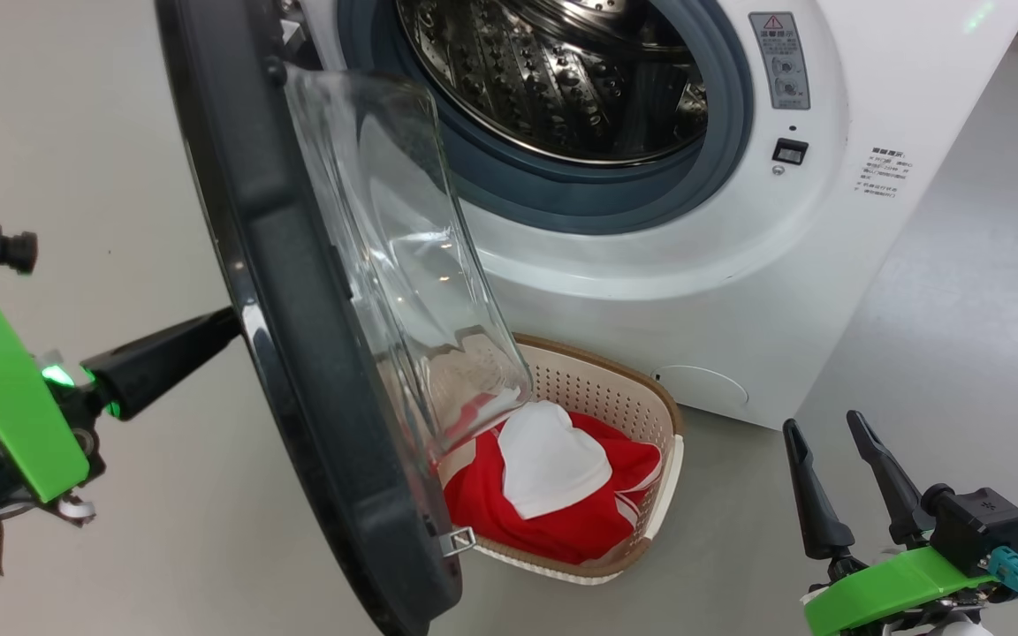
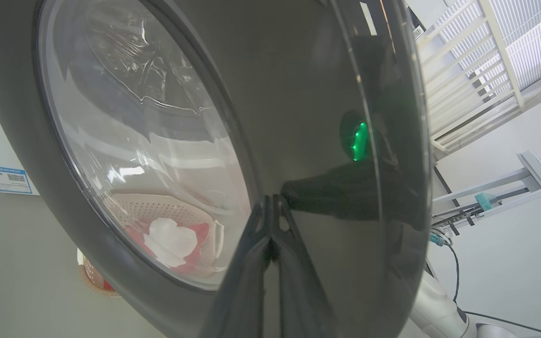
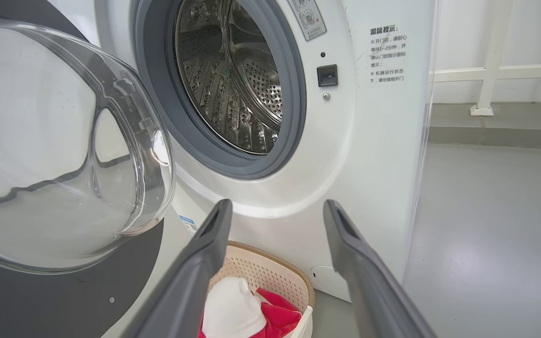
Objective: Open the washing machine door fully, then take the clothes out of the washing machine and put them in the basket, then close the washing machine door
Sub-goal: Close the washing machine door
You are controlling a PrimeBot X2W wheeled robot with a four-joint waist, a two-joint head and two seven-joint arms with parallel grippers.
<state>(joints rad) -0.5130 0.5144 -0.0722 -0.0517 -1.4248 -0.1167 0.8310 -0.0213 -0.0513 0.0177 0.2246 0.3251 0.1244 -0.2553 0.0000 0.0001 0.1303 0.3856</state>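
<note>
Counted on inspection: one washing machine [image 1: 739, 291], fitted with one round door [image 1: 297, 291] carrying one glass bowl window [image 1: 403, 265] and one metal latch hook [image 1: 460, 540]. One steel drum [image 1: 553, 71] and one grey gasket [image 1: 730, 115] were noted. The front bore two printed stickers [image 1: 781, 60], one black latch socket [image 1: 790, 151] and one screw [image 1: 778, 170]; one blue label [image 2: 6, 179] was also seen. One basket [image 1: 641, 397] held one heap of red-and-white clothes [image 1: 580, 521]; the number of garments could not be told. Two grippers were recorded, the left gripper [image 2: 270, 206] and the right gripper [image 1: 824, 426], each with two fingers [image 3: 355, 263]
</note>
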